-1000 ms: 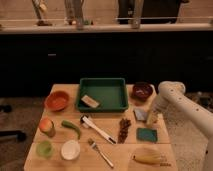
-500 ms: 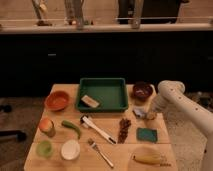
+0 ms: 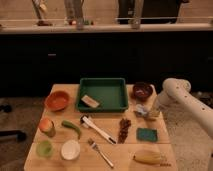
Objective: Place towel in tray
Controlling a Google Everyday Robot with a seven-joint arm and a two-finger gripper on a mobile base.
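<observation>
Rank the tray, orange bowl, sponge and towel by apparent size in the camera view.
1. tray
2. orange bowl
3. sponge
4. towel
The hand, low at the towel's right side, may hide part of it, so sponge versus towel is unsure.

Grey-blue towel [image 3: 140, 109] at tool [image 3: 151, 112], right of green tray [image 3: 107, 93]

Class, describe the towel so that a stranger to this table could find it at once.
Start at the big green tray on the wooden table. To its right, in front of the dark red bowl, lies the towel, the gripper right beside it. It is a small grey-blue cloth, unlike the flat green square sponge nearby.
</observation>
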